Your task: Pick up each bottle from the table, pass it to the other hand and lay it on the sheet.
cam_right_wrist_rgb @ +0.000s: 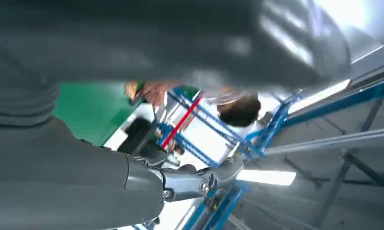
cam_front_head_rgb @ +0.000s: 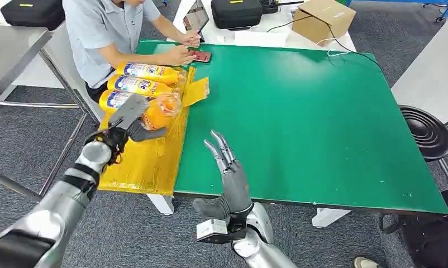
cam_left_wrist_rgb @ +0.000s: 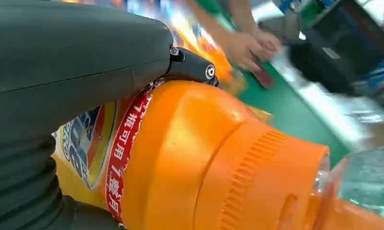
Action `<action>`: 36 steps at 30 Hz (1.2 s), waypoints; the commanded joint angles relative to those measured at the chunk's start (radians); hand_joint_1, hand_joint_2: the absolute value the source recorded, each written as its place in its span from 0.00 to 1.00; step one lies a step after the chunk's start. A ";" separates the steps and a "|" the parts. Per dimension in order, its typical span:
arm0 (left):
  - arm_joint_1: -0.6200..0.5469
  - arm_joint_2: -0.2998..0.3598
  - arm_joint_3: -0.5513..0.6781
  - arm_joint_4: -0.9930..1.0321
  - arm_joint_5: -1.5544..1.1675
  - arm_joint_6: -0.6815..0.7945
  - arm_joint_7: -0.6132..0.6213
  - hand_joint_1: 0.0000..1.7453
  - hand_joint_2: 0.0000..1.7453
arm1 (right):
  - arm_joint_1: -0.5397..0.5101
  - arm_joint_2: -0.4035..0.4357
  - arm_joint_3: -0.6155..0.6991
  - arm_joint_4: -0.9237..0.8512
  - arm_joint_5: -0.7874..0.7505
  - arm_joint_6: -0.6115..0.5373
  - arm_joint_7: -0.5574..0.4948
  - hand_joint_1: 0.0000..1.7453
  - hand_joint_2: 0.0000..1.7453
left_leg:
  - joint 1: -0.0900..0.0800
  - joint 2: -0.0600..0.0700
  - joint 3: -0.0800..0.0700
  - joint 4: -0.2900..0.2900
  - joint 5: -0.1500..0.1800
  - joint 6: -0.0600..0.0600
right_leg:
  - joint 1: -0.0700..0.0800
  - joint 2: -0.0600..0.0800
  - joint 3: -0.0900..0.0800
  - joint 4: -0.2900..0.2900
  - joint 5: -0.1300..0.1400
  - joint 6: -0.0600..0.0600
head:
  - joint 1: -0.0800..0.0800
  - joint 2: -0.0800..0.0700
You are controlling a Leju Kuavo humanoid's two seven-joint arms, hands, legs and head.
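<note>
The left hand [cam_front_head_rgb: 128,118] grips the third bottle [cam_front_head_rgb: 155,109] over the yellow sheet [cam_front_head_rgb: 149,162], its long axis running crosswise like the two bottles [cam_front_head_rgb: 146,79] laid beyond, while the right hand [cam_front_head_rgb: 228,173] waits nearby, fingers spread, holding nothing.

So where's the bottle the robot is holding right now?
In the head view it's at the table's left edge, over the yellow sheet: the left hand grips the orange bottle beside two bottles already lying there.
</note>
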 commanded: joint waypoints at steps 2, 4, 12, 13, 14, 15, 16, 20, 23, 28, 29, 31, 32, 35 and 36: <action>-0.292 -0.072 -0.352 0.372 -0.321 -0.013 0.080 1.00 1.00 | -0.045 -0.023 0.088 0.016 -0.043 0.032 -0.018 0.00 0.00 | 0.001 -0.004 0.002 0.001 -0.001 0.000 | 0.001 -0.005 0.004 0.000 -0.002 -0.001 | 0.000 0.000; -0.312 -0.092 -0.401 0.409 -0.383 -0.053 0.120 1.00 1.00 | -0.045 -0.029 0.114 0.003 -0.070 0.062 -0.018 0.00 0.00 | 0.000 -0.004 0.001 0.001 -0.001 0.000 | 0.001 -0.005 0.004 0.000 -0.002 -0.001 | 0.000 0.000; -0.316 -0.096 -0.345 0.517 -0.324 -0.187 0.157 1.00 1.00 | -0.054 -0.018 0.137 0.026 -0.111 0.092 -0.018 0.00 0.00 | 0.000 0.001 0.001 0.000 -0.001 0.000 | 0.000 0.000 0.002 0.000 0.000 -0.001 | 0.000 0.000; -0.305 -0.090 -0.330 0.524 -0.311 -0.182 0.159 1.00 1.00 | -0.057 -0.018 0.138 0.029 -0.118 0.094 -0.018 0.00 0.00 | 0.001 0.002 0.003 0.001 -0.002 -0.001 | 0.001 0.001 0.003 0.000 -0.001 -0.001 | 0.000 0.000; -0.300 -0.089 -0.324 0.527 -0.305 -0.184 0.159 1.00 1.00 | -0.057 -0.017 0.138 0.031 -0.122 0.097 -0.018 0.00 0.00 | 0.000 0.003 0.002 0.000 -0.001 -0.001 | 0.001 0.001 0.003 0.000 0.000 -0.001 | 0.000 0.000; -0.290 -0.089 -0.304 0.531 -0.287 -0.178 0.164 1.00 1.00 | -0.058 -0.017 0.139 0.034 -0.126 0.099 -0.018 0.00 0.00 | 0.001 0.003 0.003 0.001 -0.002 -0.001 | 0.001 0.002 0.003 0.000 -0.001 -0.002 | 0.000 0.000; -0.283 -0.089 -0.293 0.533 -0.276 -0.178 0.164 1.00 1.00 | -0.058 -0.018 0.139 0.036 -0.127 0.102 -0.018 0.00 0.00 | 0.001 0.002 0.003 0.000 -0.001 -0.001 | 0.001 0.001 0.003 0.000 -0.001 -0.002 | 0.000 0.000; -0.247 -0.085 -0.227 0.537 -0.210 -0.187 0.169 1.00 1.00 | -0.064 -0.012 0.141 0.064 -0.144 0.147 -0.018 0.00 0.00 | 0.000 0.003 0.004 -0.001 -0.001 -0.001 | 0.001 0.002 0.004 0.000 -0.001 -0.001 | 0.000 0.000; -0.212 -0.095 -0.191 0.534 -0.186 -0.122 0.162 1.00 1.00 | -0.067 -0.010 0.149 0.065 -0.143 0.149 -0.018 0.00 0.00 | 0.000 0.002 0.004 -0.001 -0.001 0.000 | 0.001 0.001 0.004 0.000 -0.001 -0.001 | 0.000 0.000; -0.196 -0.100 -0.170 0.531 -0.168 -0.105 0.153 1.00 1.00 | -0.071 -0.013 0.158 0.065 -0.144 0.162 -0.018 0.00 0.00 | 0.000 0.001 0.003 -0.001 -0.001 0.000 | 0.000 0.000 0.003 0.000 -0.001 -0.001 | 0.000 0.000; -0.183 -0.103 -0.158 0.534 -0.157 -0.099 0.152 1.00 1.00 | -0.072 -0.014 0.163 0.067 -0.141 0.167 -0.018 0.00 0.00 | 0.000 0.001 0.003 -0.001 -0.001 0.000 | 0.000 0.001 0.003 0.000 0.000 -0.001 | 0.000 0.000; -0.156 -0.105 -0.152 0.538 -0.155 -0.082 0.150 0.95 1.00 | -0.076 -0.016 0.172 0.074 -0.141 0.184 -0.018 0.00 0.00 | -0.001 0.002 0.004 -0.001 -0.001 0.000 | 0.000 0.001 0.004 -0.001 0.000 -0.001 | 0.000 0.000; -0.139 -0.107 -0.167 0.538 -0.180 -0.051 0.143 0.95 1.00 | -0.075 -0.017 0.174 0.074 -0.140 0.179 -0.018 0.00 0.00 | -0.001 0.002 0.004 -0.002 -0.001 0.000 | -0.001 0.001 0.004 -0.001 0.000 -0.001 | 0.000 0.000; -0.109 -0.111 -0.207 0.536 -0.227 -0.016 0.136 0.16 1.00 | -0.076 -0.015 0.173 0.083 -0.144 0.185 -0.018 0.00 0.00 | -0.001 0.002 0.007 -0.003 -0.001 -0.001 | 0.000 0.001 0.007 -0.002 -0.001 -0.002 | 0.000 0.000; -0.103 -0.113 -0.212 0.535 -0.233 -0.011 0.134 0.16 1.00 | -0.077 -0.015 0.174 0.085 -0.143 0.187 -0.018 0.00 0.00 | -0.001 0.002 0.007 -0.003 -0.001 -0.001 | 0.000 0.001 0.007 -0.002 -0.001 -0.001 | 0.000 0.000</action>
